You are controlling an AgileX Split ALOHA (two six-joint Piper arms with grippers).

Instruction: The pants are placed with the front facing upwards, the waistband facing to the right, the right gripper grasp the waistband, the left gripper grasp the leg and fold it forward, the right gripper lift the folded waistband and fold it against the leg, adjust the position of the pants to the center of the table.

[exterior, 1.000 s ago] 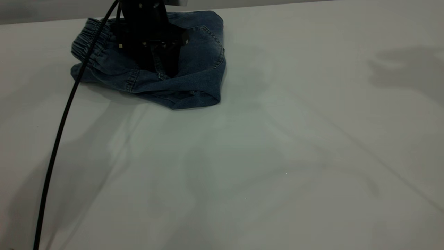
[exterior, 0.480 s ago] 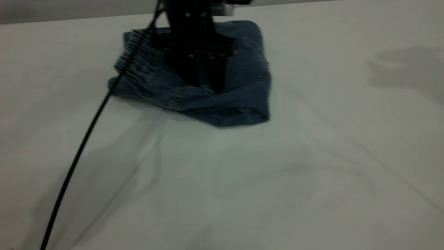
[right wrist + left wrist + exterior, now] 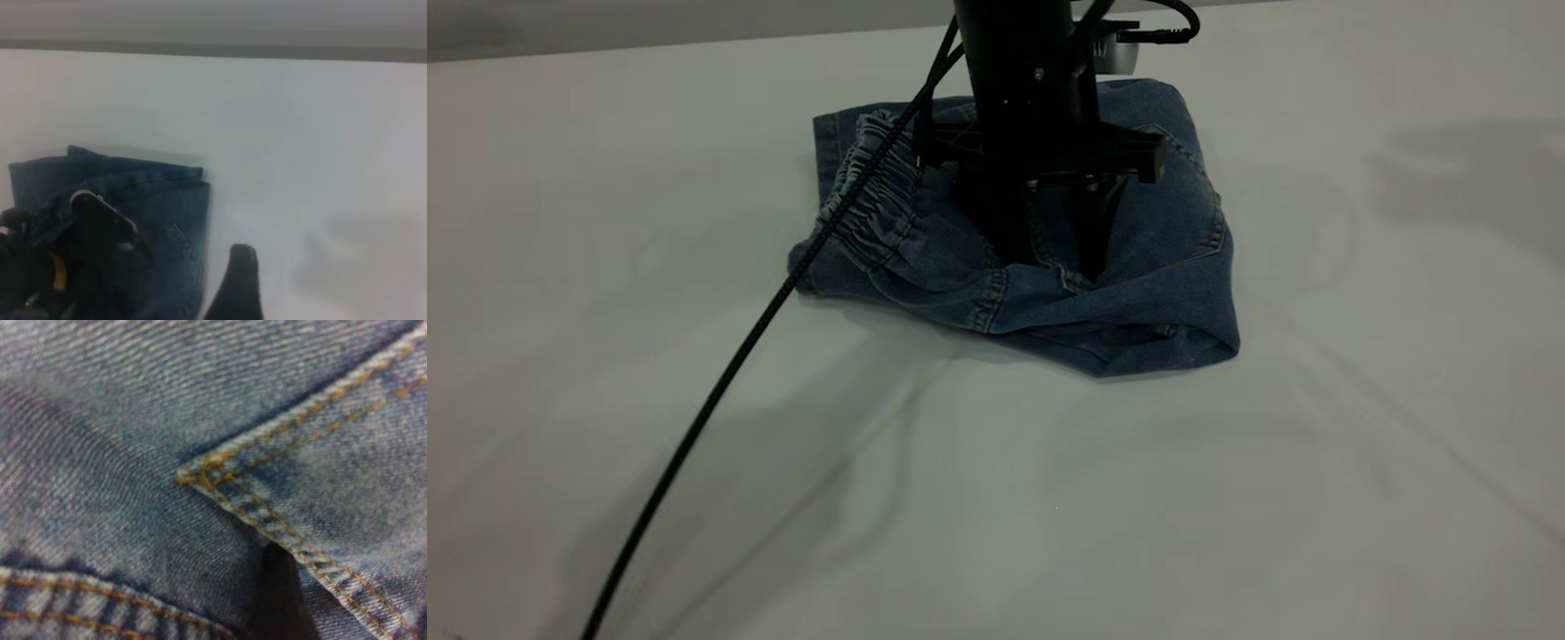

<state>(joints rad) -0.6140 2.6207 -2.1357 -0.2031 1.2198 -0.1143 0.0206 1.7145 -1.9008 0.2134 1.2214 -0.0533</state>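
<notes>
The folded blue denim pants [image 3: 1165,258] lie on the white table [image 3: 1049,516], towards its far middle. Their ruffled waistband [image 3: 871,204] is on the left side of the bundle. My left gripper [image 3: 1049,258] stands upright on the pants, open, with both fingertips pressed down into the denim. Its wrist view is filled with denim [image 3: 133,420] and tan pocket stitching, with one dark finger [image 3: 277,600] against the cloth. My right gripper [image 3: 237,287] hovers over bare table, off to the side of the pants [image 3: 173,207], touching nothing.
A black cable [image 3: 720,391] runs from the left arm down across the near left of the table. The table's far edge [image 3: 649,40] lies just behind the pants. The smooth surface shows soft shadows near the front.
The left gripper has slid the pants rightwards and nearer, from the far left to the far middle of the table. The cable has swung along with it.
</notes>
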